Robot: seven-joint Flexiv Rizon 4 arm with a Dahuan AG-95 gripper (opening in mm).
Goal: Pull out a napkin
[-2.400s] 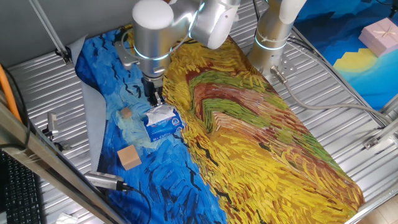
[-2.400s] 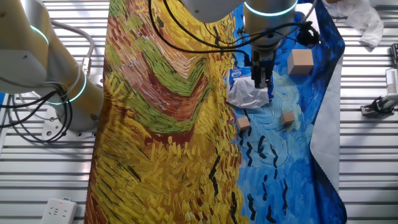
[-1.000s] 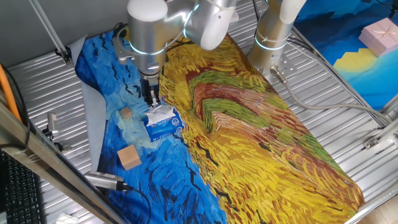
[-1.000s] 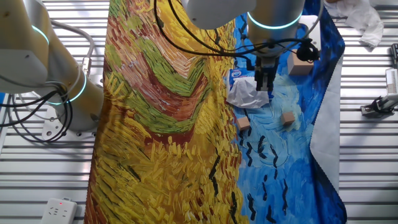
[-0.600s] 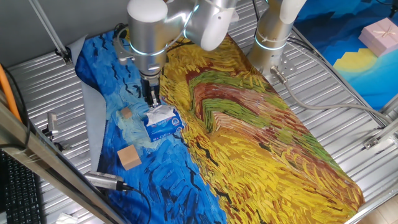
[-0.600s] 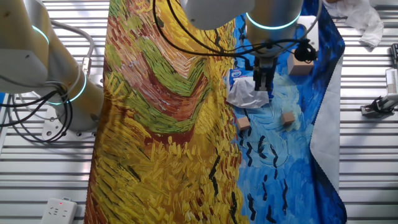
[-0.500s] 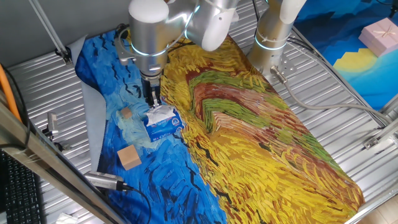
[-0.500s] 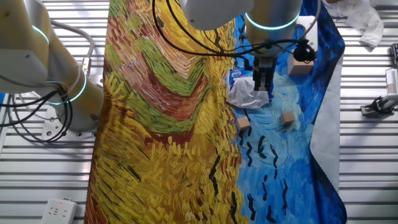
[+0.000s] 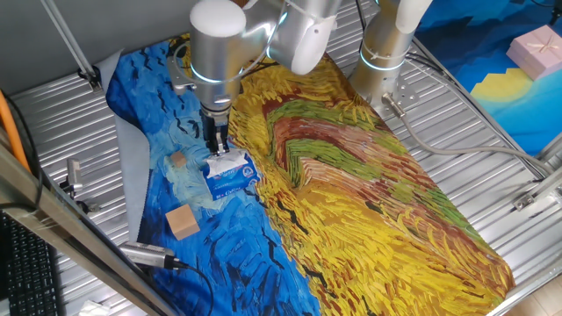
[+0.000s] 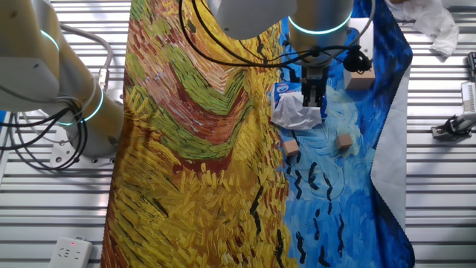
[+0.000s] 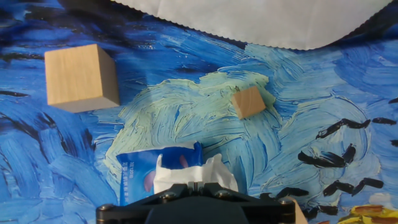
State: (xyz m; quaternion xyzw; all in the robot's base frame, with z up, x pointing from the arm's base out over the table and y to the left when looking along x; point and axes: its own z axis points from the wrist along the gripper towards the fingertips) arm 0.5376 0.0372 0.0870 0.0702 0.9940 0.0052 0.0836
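**Gripper pinching the napkin at the tissue pack**

The two-finger gripper (image 9: 217, 146) points straight down over the small blue rectangular tissue pack with white print (image 9: 230, 176), which lies on the blue part of the painted cloth (image 9: 369, 202) covering the worktop, towards its left edge in the one fixed view. In the hand view the black fingers are pressed together at the bottom of the frame, closed on the thin crumpled white paper napkin (image 11: 194, 176) that rises out of the pack's opening. From the other fixed view the napkin (image 10: 296, 113) bunches up on the near side of the pack (image 10: 286, 91), directly under the gripper (image 10: 312, 100).

A small tan wooden cube (image 11: 248, 102) sits on the pale swirl of the cloth near the pack, and a larger tan wooden cube (image 11: 81, 77) stands further off; both are apart from the pack. A third small wooden cube (image 10: 290, 148) lies just beside the napkin's loose edge in the other fixed view. The grey underside of the cloth (image 11: 261, 18) shows where its edge is folded over
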